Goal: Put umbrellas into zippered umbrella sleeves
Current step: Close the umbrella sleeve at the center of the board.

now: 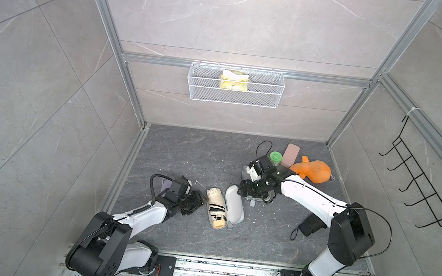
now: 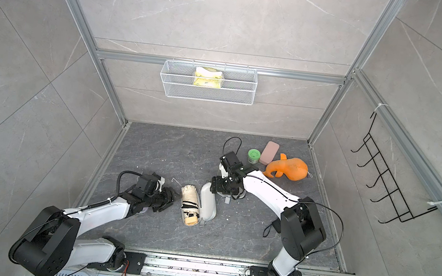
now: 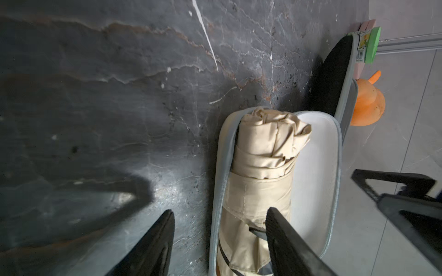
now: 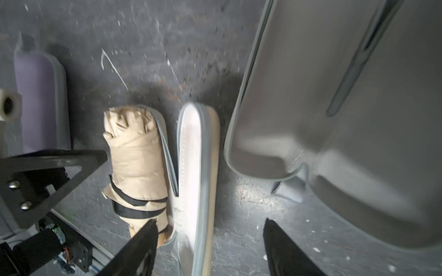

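A cream umbrella (image 1: 216, 207) (image 2: 191, 204) (image 3: 260, 167) (image 4: 136, 157) lies in the lower half of an open cream sleeve, whose lid (image 1: 234, 205) (image 4: 191, 167) stands up beside it. My left gripper (image 1: 200, 201) (image 3: 220, 212) is open at the sleeve's left rim, one finger over the floor and one over the umbrella. My right gripper (image 1: 239, 191) (image 4: 210, 222) is open astride the lid, gripping nothing. An open black sleeve (image 3: 334, 78) (image 4: 334, 119) with grey lining lies under the right arm. A lilac sleeve (image 4: 40, 102) sits under the left arm. A black umbrella (image 1: 310, 225) lies by the right arm.
At the back right are an orange plush toy (image 1: 312, 170), a green jar (image 1: 276, 157) and a flat pink case (image 1: 290, 155). A wire basket (image 1: 234, 97) hangs on the back wall. A black hook rack (image 1: 418, 189) is on the right wall.
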Robot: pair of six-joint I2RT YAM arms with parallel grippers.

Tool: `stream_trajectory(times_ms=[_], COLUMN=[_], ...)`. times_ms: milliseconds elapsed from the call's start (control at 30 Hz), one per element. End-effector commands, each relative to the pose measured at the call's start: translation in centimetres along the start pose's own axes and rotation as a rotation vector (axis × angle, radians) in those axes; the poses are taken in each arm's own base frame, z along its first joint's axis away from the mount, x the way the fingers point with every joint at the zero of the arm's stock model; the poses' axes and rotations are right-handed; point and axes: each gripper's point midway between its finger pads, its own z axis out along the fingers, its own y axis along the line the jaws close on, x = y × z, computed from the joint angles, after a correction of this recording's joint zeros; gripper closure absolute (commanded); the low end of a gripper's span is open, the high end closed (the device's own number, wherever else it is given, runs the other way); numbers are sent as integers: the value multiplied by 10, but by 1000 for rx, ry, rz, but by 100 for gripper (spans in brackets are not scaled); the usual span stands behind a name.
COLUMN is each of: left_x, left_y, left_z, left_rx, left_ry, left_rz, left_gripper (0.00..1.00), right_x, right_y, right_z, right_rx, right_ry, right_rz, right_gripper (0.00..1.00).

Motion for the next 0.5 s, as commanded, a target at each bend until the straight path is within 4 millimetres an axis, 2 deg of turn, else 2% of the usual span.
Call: stream_trajectory(times_ms=[0, 133, 300, 467], left_x=[-1, -2, -5, -8], left_y=[-8, -7, -9, -18], left_z=[7, 20, 28, 39], left_rx=[25, 27, 28, 68], left_ry=[-18, -7, 0, 24], left_rz=[0, -8, 9, 21], left_gripper=[38, 43, 53, 64], right_x=[8, 7, -3, 11], right_y=[16, 32, 60, 89], right_z=[12, 25, 9, 16], right_rx=[-124, -243, -398, -462], right_ry=[27, 37, -37, -20], right_rz=[27, 37, -13, -121], right_gripper=[28, 28, 28, 28])
